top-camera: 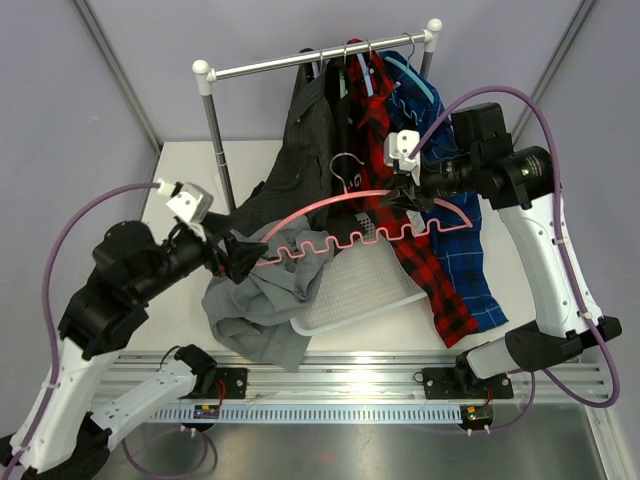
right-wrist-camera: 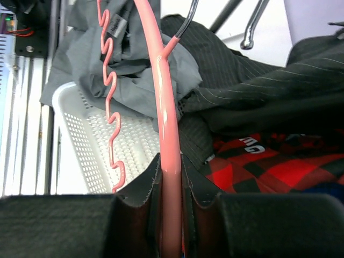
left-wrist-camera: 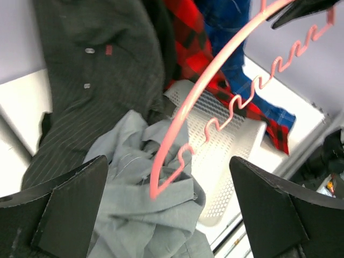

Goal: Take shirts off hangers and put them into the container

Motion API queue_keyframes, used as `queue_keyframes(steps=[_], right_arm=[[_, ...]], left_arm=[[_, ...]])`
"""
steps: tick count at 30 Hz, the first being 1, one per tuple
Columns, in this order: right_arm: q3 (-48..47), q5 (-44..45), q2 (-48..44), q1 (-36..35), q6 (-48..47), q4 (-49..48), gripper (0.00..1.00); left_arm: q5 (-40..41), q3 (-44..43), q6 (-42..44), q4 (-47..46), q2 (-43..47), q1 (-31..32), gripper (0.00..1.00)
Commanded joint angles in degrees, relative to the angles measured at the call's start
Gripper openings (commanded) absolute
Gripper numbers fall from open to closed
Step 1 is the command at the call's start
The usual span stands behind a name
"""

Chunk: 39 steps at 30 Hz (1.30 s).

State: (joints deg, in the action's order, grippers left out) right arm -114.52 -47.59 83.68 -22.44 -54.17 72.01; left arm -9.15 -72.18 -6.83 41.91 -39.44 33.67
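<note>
My right gripper [top-camera: 402,196] [right-wrist-camera: 172,180] is shut on the upper arm of a pink hanger [top-camera: 340,205] [right-wrist-camera: 161,80], which hangs bare in the air over the white mesh container [top-camera: 365,290] [right-wrist-camera: 88,140]. The grey shirt [top-camera: 255,310] [left-wrist-camera: 134,215] lies crumpled, partly over the container's left rim and partly on the table. Just above it, beside the pink hanger's left tip [left-wrist-camera: 156,188], my left gripper [top-camera: 243,258] [left-wrist-camera: 169,209] stands wide open and holds nothing. On the rail hang the dark shirt [top-camera: 310,125] [left-wrist-camera: 102,80], the red plaid shirt [top-camera: 425,265] and the blue plaid shirt [top-camera: 470,255].
The white-and-steel rail [top-camera: 300,63] stands across the back of the table, with its left post [top-camera: 215,140] near my left arm. The plaid shirts' tails drape onto the table to the right of the container. A metal rail [top-camera: 340,385] runs along the near edge.
</note>
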Motion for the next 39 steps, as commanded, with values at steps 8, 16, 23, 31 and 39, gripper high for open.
queue_keyframes(steps=[8, 16, 23, 31, 39], right_arm=[[0.7, -11.99, -2.12, 0.02, -5.33, 1.47, 0.0], [4.56, -16.21, -3.0, 0.02, -8.93, 2.35, 0.0], [4.92, -16.83, -4.05, 0.02, -8.49, 1.03, 0.0], [5.97, -16.66, -3.96, 0.02, -6.91, -1.08, 0.0], [7.9, -15.07, -4.4, 0.02, -5.59, -3.1, 0.0]], left_arm=[[-21.08, -2.79, 4.11, -5.26, -9.51, -0.27, 0.99], [-29.69, 0.55, 0.42, -9.03, -9.07, -1.33, 0.7], [-37.42, 0.64, -0.11, -6.05, -11.18, -2.2, 0.61], [-40.25, 3.19, -3.71, -9.04, -10.66, -2.65, 0.43], [-41.57, 5.03, -4.33, -10.27, -9.43, -2.82, 0.02]])
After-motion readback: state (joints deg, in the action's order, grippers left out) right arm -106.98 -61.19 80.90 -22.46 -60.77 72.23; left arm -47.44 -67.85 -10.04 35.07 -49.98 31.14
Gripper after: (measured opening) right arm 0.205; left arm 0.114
